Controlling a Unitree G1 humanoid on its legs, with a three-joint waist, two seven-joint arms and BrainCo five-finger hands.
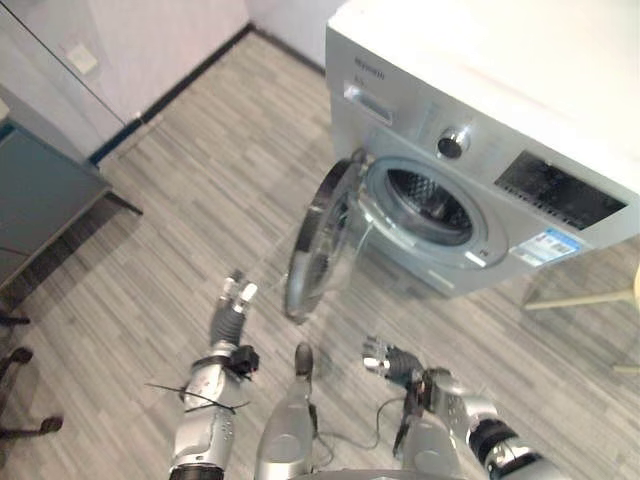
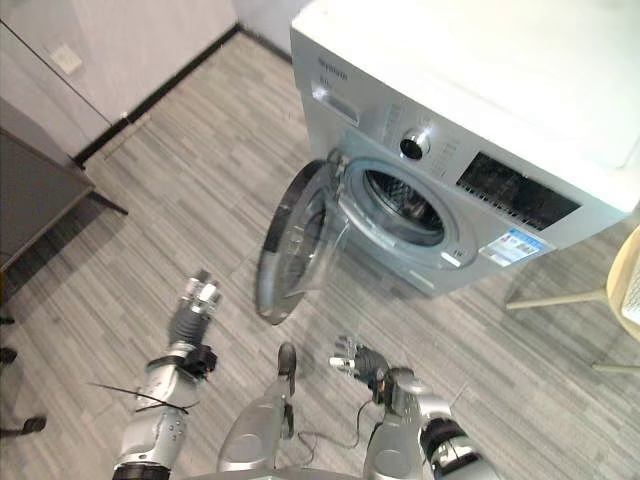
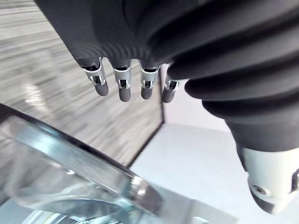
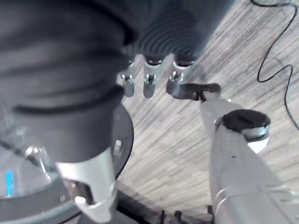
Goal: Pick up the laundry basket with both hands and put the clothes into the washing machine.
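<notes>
The silver washing machine point(image 1: 480, 150) stands at the upper right with its round glass door point(image 1: 320, 240) swung open toward me. Its drum point(image 1: 430, 205) looks dark inside. My left hand point(image 1: 236, 296) hovers over the floor just left of the door's lower edge, its fingers point(image 3: 124, 86) relaxed and holding nothing; the door glass point(image 3: 70, 172) lies close below them. My right hand point(image 1: 385, 360) hangs low in front of the machine, right of the door, its fingers point(image 4: 149, 81) loose and empty.
Grey wood-look floor point(image 1: 200, 190) runs to a white wall with a dark baseboard point(image 1: 170, 90). A dark cabinet point(image 1: 40, 190) stands at the left, with chair casters point(image 1: 20, 355) below it. A pale wooden leg point(image 1: 590, 300) sits right of the machine.
</notes>
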